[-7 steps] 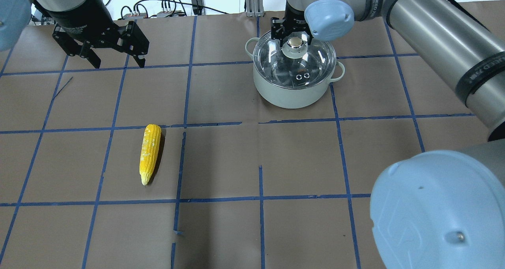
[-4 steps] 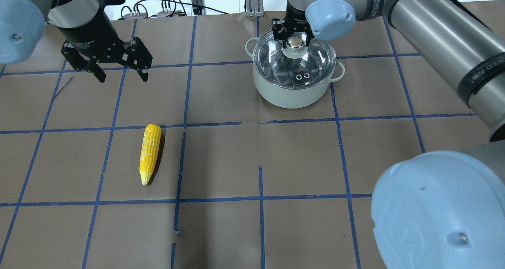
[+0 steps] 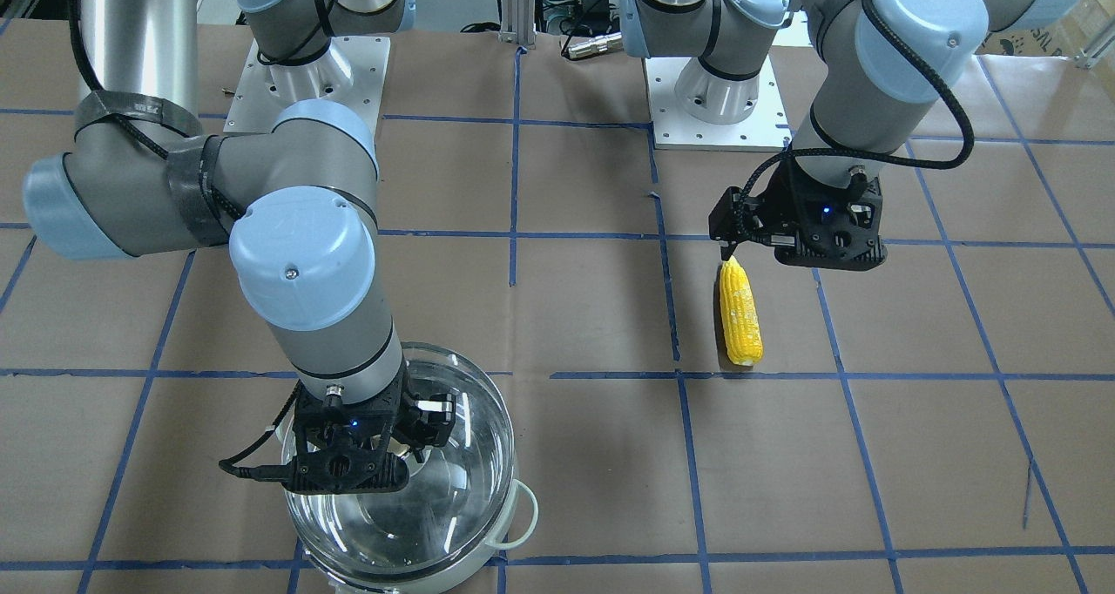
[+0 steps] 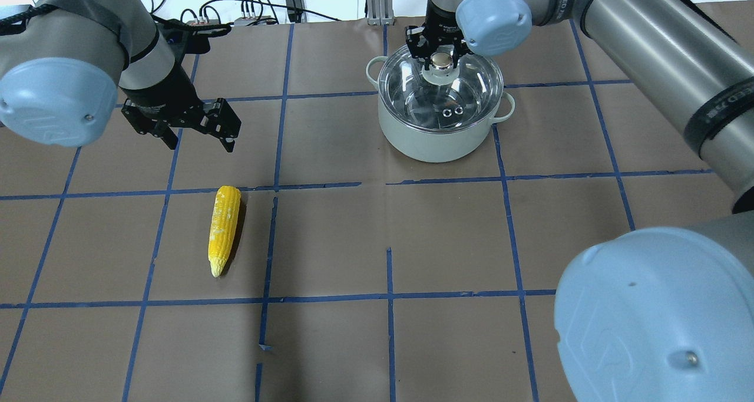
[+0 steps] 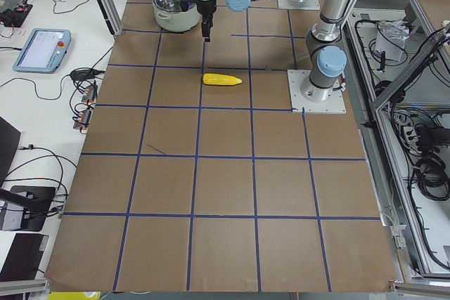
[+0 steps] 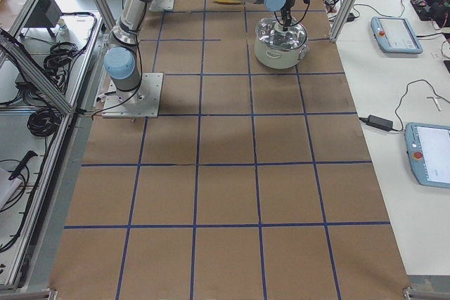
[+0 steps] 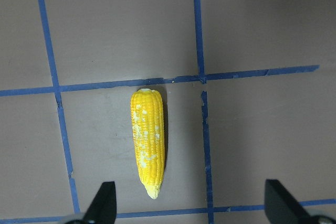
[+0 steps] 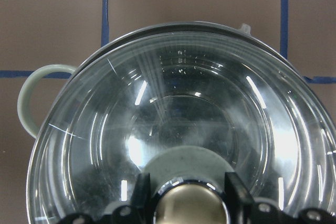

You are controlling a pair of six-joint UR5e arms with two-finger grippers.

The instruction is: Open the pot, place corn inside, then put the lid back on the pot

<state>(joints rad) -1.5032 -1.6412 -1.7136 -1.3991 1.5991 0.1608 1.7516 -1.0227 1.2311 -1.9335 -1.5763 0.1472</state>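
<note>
The yellow corn (image 4: 224, 231) lies flat on the brown paper, pointed end toward me; it also shows in the left wrist view (image 7: 148, 140) and the front view (image 3: 740, 311). My left gripper (image 4: 200, 145) is open and empty, hovering just beyond the cob's blunt end (image 7: 189, 203). The mint-green pot (image 4: 436, 142) stands at the far right with the glass lid (image 4: 465, 92) seated on it. My right gripper (image 4: 442, 57) is over the lid's centre, its fingers (image 8: 143, 184) pressed against both sides of the knob (image 8: 189, 205). The lid (image 8: 184, 103) rests on the rim.
Blue tape lines grid the brown paper-covered table (image 4: 447, 243). Cables and connectors (image 4: 253, 13) lie past the far edge. The pot's loop handle (image 8: 26, 98) sticks out sideways. My right arm's elbow (image 4: 654, 313) fills the near right of the overhead view.
My left gripper has moved down and right toward the corn, still open. My right gripper has closed on the lid knob. The corn, the pot and the lid have not moved.
</note>
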